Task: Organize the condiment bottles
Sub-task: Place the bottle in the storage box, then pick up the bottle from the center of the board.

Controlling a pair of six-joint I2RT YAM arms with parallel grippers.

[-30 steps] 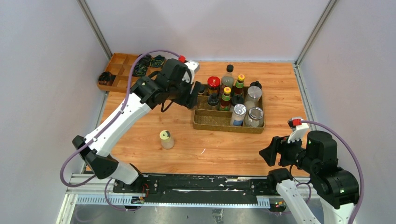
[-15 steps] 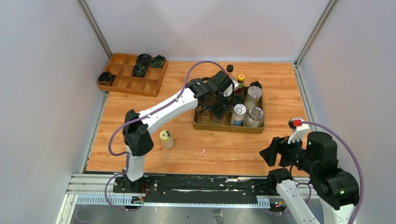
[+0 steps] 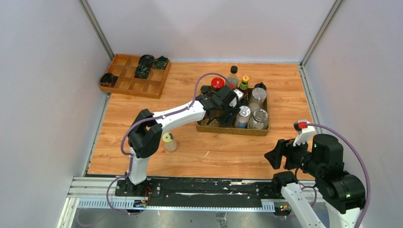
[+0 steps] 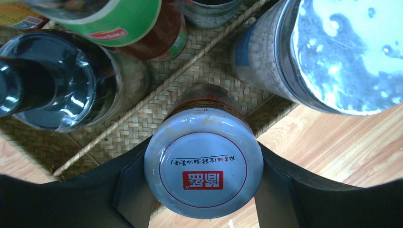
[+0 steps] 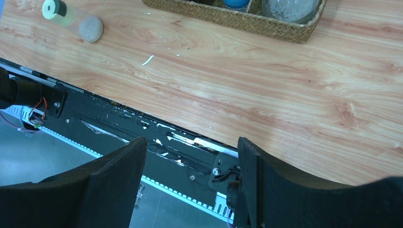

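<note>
Nearest the bases, the right gripper (image 5: 190, 145) hangs with its black jaws spread and nothing between them. It is parked over the near edge of the wooden table (image 3: 228, 153), apparently to stay out of the working arm's way. A little farther in, a small clear bottle with a pale yellow cap (image 3: 168, 141) sits alone on the bare wood, well apart from the rest, so it looks like the one piece not yet sorted. Beyond it lies the woven divided tray (image 3: 233, 128). Over its near-left compartment the left gripper (image 4: 203, 161) is clamped on a round jar with a silver-white lid and red label (image 4: 203, 176), one finger on each side. That hold keeps the jar upright and lets it slot between a dark glass bottle (image 4: 52, 76) and a wide clear jar with a shiny lid (image 4: 342, 52). Whether its base rests on the weave cannot be told. The far compartments are crowded, a red-capped jar (image 3: 217, 83) and a yellow-capped bottle (image 3: 244, 79) among them. Farthest off, a wooden compartment box (image 3: 124, 84) holds dark coils.
</note>
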